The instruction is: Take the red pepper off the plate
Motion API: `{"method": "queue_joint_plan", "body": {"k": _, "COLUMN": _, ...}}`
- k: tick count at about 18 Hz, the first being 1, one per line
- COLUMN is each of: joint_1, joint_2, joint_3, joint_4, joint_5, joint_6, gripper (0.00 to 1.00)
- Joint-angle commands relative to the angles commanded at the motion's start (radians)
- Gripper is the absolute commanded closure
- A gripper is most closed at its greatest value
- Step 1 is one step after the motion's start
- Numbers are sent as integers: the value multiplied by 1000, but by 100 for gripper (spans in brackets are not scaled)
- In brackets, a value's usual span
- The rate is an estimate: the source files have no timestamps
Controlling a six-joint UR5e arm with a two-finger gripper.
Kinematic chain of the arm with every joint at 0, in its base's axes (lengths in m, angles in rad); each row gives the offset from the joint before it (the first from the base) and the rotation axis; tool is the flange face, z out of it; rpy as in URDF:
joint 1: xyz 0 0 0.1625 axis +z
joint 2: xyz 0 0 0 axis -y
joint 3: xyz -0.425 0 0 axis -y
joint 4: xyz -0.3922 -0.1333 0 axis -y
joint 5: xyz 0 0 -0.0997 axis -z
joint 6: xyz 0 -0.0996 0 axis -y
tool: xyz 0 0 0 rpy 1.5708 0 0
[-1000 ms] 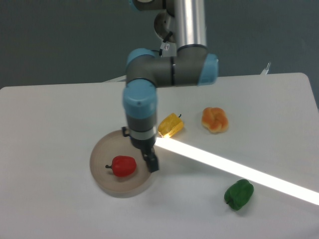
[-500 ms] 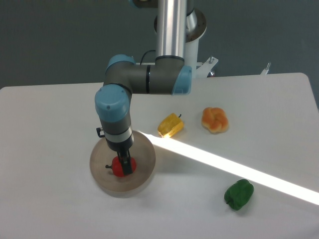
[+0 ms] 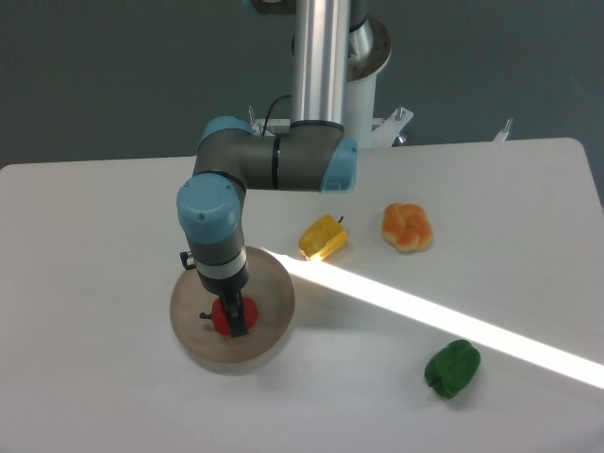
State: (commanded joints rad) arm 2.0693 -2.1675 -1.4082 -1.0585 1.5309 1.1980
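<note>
The red pepper (image 3: 221, 318) lies in the round beige plate (image 3: 272, 283) at the front left of the table. My gripper (image 3: 232, 319) points straight down into the plate and stands right at the pepper. One dark finger (image 3: 237, 321) crosses the front of the pepper and hides its middle, so red shows on both sides of it. The other finger is hidden. I cannot make out whether the jaws are pressed on the pepper. The pepper's dark stem sticks out to the left.
A yellow pepper (image 3: 323, 237) lies just right of the plate's far rim. An orange bun-like piece (image 3: 407, 226) sits further right, and a green pepper (image 3: 452, 368) is at the front right. A bright strip of light (image 3: 444, 321) crosses the table diagonally.
My gripper moved left from the plate's right rim to over the red pepper, then sank a little lower onto it. The pepper has stayed in the plate.
</note>
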Motion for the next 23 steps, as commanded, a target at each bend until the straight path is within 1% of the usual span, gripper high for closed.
{"method": "queue_joint_plan", "body": {"k": 3, "joint_1": 0, "joint_2": -15, "joint_3": 3, "joint_4": 3, "joint_5": 0, "joint_6": 2, "gripper": 0}}
{"method": "queue_joint_plan", "body": {"k": 7, "joint_1": -2, "joint_2": -34, "joint_3": -5, "joint_4": 35, "joint_5": 2, "joint_6": 2, "gripper": 0}}
{"method": "queue_joint_plan", "body": {"k": 17, "joint_1": -3, "joint_2": -45, "joint_3": -12, "joint_4": 35, "joint_5": 2, "joint_6": -2, "gripper": 1}}
{"method": "queue_joint_plan", "body": {"k": 19, "joint_1": -3, "joint_2": -43, "joint_3": -12, "joint_4": 35, "joint_5": 0, "joint_6": 0, "gripper": 7}}
{"method": "queue_joint_plan", "body": {"k": 21, "joint_1": -3, "joint_2": -43, "joint_3": -12, "joint_4": 35, "joint_5": 0, "joint_6": 0, "gripper": 9}}
{"method": "queue_joint_plan", "body": {"k": 23, "joint_1": -3, "joint_2": -43, "joint_3": -9, "joint_4": 34, "joint_5": -3, "joint_6": 0, "gripper": 18}}
